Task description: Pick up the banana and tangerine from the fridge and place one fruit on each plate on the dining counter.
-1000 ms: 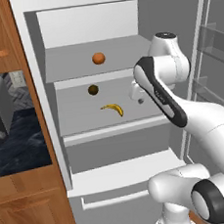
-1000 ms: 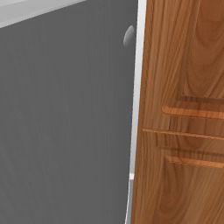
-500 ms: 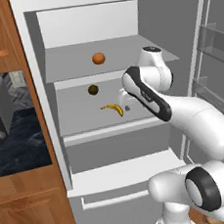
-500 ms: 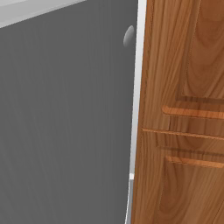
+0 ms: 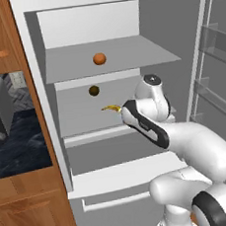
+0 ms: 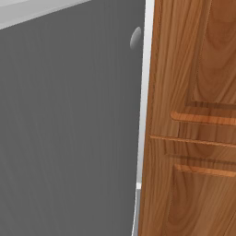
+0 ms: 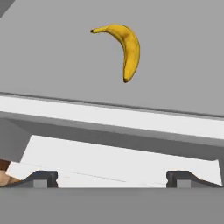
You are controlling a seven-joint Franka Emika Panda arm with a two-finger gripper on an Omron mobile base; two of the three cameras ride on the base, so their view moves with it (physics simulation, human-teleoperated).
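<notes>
The scene is a rendered kitchen, where the tall white-grey fridge (image 5: 120, 29) stands open between wooden cabinets (image 5: 27, 214) and shows its pale grey inner shelves. On the middle shelf (image 7: 52, 57) lies the small curved yellow banana with dark tips (image 7: 123, 47), alone and untouched; in the hand view it is at about 12 o'clock, well ahead of the gripper (image 7: 112, 177), whose two dark tips stand wide apart with nothing between them. In the left base view the small round bright-orange tangerine (image 5: 99, 59) rests one shelf higher, at 11 o'clock from the banana, and a dark olive-brown round fruit (image 5: 94, 91) sits at the back of the banana's shelf, near it. I judge that the pale front lip of the shelf, which lies between the tips and the banana, is the main danger: a low approach could strike it. A grip across the curved body may also push the banana toward the back, or roll it out of the jaws. Compared with a second ago, the arm has swung lower and further into the fridge so that its wrist now covers part of the banana, and the jaws have opened wider, while all three fruits lie where they were.
</notes>
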